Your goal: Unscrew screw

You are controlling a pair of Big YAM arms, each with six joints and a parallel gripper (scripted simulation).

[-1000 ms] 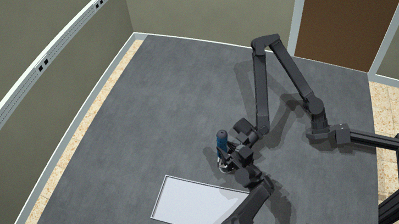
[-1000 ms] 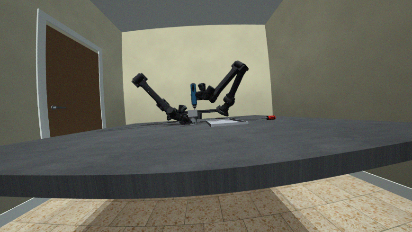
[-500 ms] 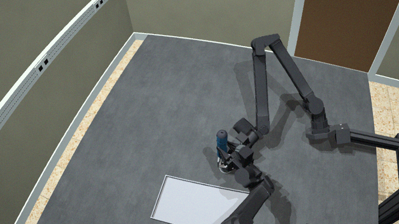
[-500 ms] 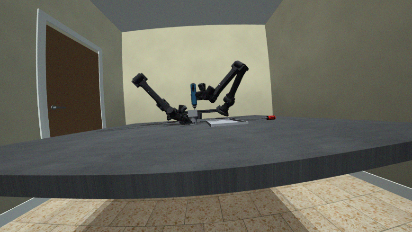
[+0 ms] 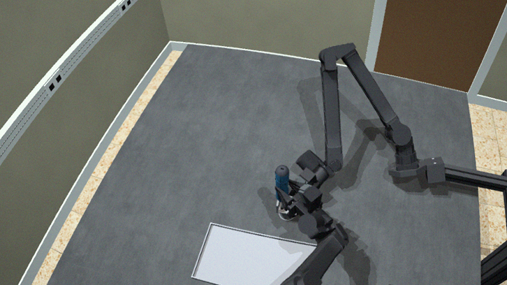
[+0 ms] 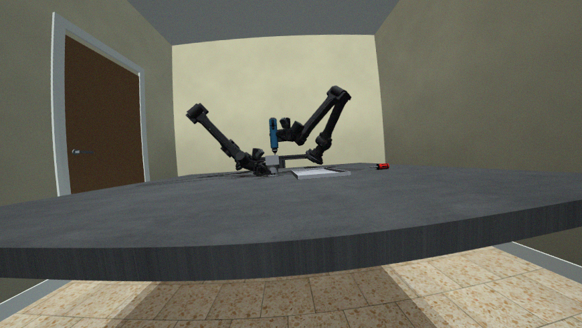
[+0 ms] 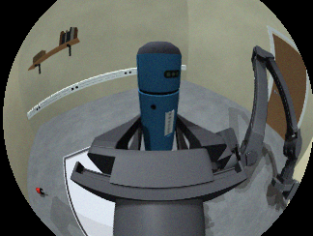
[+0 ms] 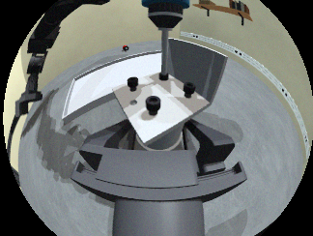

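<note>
Two grippers meet inside your bench's (image 5: 205,146) (image 6: 285,211) edges: left gripper (image 5: 282,194) (image 6: 274,135) (image 7: 159,137) clamped on the upright electric screwdriver (image 5: 281,177) (image 6: 273,132) (image 7: 159,108) (image 8: 165,16), over a screw (image 8: 163,76); right gripper (image 5: 287,211) (image 6: 270,169) (image 8: 160,140) clamped on the joint module (image 6: 273,169) (image 8: 166,144).
</note>
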